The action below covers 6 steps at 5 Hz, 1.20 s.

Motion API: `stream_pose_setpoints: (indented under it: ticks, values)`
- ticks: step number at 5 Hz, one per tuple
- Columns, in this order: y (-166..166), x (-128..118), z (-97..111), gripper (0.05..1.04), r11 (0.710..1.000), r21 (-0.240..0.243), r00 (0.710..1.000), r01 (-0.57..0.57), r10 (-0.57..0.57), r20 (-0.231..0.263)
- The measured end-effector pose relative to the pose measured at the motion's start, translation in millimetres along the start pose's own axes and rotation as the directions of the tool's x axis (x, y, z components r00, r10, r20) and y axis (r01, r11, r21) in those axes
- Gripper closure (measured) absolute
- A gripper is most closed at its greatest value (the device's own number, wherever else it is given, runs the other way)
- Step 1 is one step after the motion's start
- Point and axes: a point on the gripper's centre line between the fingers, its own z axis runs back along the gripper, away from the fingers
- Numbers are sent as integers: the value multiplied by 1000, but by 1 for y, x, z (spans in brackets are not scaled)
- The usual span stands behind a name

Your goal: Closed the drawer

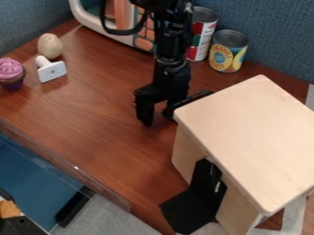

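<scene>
Pale wood drawer unit (251, 137) stood on the red-brown bench (92, 110); we presumed the drawer inside, its front unclear. Hand (158, 117) was parted, empty, by the unit's left corner. We judged this the approach; next needed contact, then an inward push. Beyond the unit: cans (228, 53), blue partition (273, 27).

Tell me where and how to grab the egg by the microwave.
Best take the egg around its widest part, coming straight down from above. It stands on end with rounded sides, so the tool should probably close from picture left and right, clear of the white knobbed piece close in front.
</scene>
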Motion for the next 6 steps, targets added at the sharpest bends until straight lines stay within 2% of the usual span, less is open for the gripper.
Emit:
stream_pose_setpoints:
  ticks: [1, 2, 3, 4, 5, 6]
  values:
    - [0, -9, 11, 83, 1000, 16, 1000, -17, 17, 24]
    - [7, -45, 36, 83, 989, 89, 993, -116, 114, 28]
    - [7, -105, 66, 83, 919, 197, 937, -342, 350, -7]
    - [-1, -142, 78, 83, 799, 284, 826, -530, 563, -41]
    - [-29, -165, 85, 83, 629, 326, 659, -706, 752, -23]
    - [-54, -160, 109, 83, 455, 364, 488, -813, 873, -1]
